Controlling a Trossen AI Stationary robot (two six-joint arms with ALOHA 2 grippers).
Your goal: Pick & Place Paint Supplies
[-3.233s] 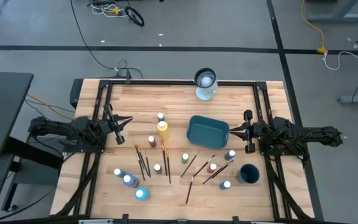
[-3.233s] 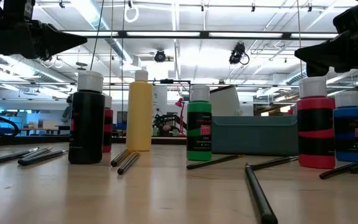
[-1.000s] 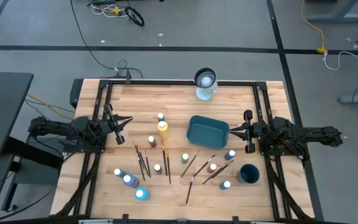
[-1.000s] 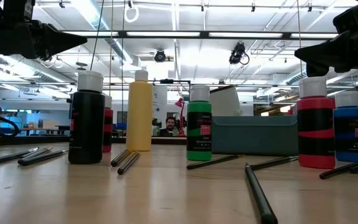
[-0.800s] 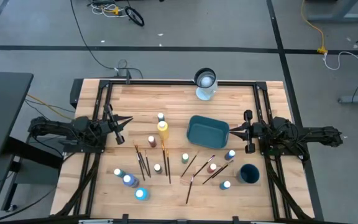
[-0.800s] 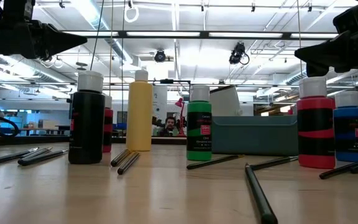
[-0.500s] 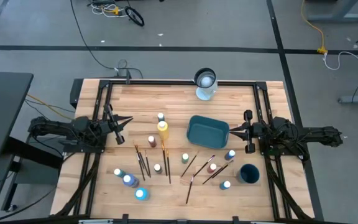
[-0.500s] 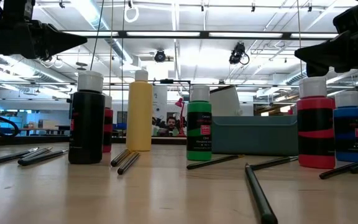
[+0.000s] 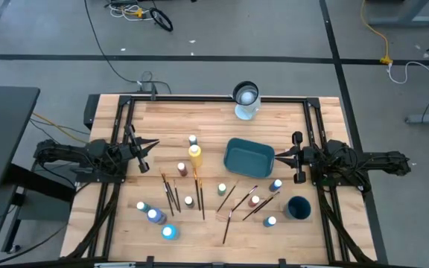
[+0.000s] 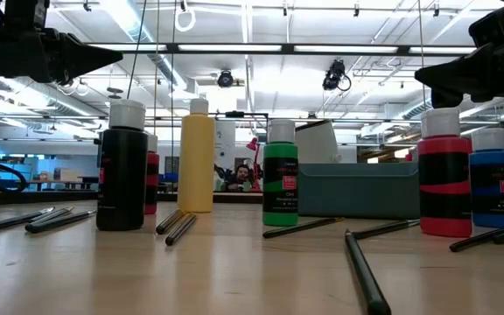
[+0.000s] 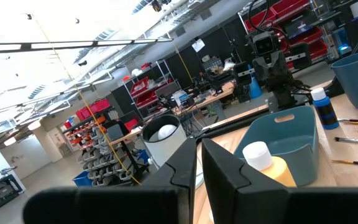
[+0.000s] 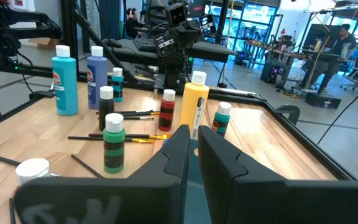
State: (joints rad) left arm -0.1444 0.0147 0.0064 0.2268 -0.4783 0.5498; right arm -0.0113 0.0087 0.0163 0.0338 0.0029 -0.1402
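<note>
- Across the near half of the table [image 9: 110,112] I see the paint supplies spread out: the tall yellow bottle [image 9: 195,154] stands just left of the teal bin [image 9: 249,156], with a small white-capped bottle [image 9: 192,139] just behind it and a red bottle [image 9: 182,169] just beside it toward the front.
- Toward the front left sit three white-capped bottles [image 9: 155,216] close together; thin dark brushes [image 9: 171,193] lie flat between them and the yellow bottle.
- On the right side, more brushes [image 9: 238,208] lie crossed among small bottles, with a blue bottle [image 9: 275,184] near the dark cup [image 9: 299,207].
- From table level I get a black bottle [image 10: 122,166], a green bottle [image 10: 280,173] and a red-and-black bottle [image 10: 444,173] standing upright.
- My left gripper [image 9: 153,145] hangs above the left side, fingers pinched together on nothing, well apart from the bottles.
- My right gripper [image 9: 278,155] hangs just right of the bin, clenched too and empty.
- At the far edge stands a white container [image 9: 246,99].
</note>
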